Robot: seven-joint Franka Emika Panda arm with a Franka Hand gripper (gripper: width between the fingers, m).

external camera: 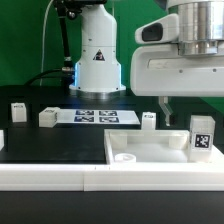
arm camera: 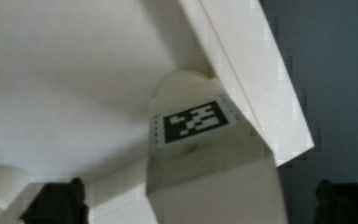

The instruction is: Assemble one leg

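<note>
The leg [external camera: 201,137], a small white post with a black-and-white tag, stands upright in the corner of the large white rimmed panel [external camera: 140,152] on the exterior view's right. My gripper [external camera: 190,112] hangs just above it, jaws wide apart. In the wrist view the leg [arm camera: 208,150] runs between the two dark fingertips [arm camera: 55,202]. There is a gap on each side of it, so the gripper [arm camera: 201,205] is open and not gripping. The leg's foot sits against the panel's raised rim [arm camera: 247,70].
Three more small white legs lie on the black table: two on the exterior view's left [external camera: 18,111] [external camera: 47,117] and one near the middle [external camera: 149,121]. The marker board [external camera: 95,116] lies behind them, before the robot base [external camera: 97,60]. A white table edge [external camera: 60,175] runs along the front.
</note>
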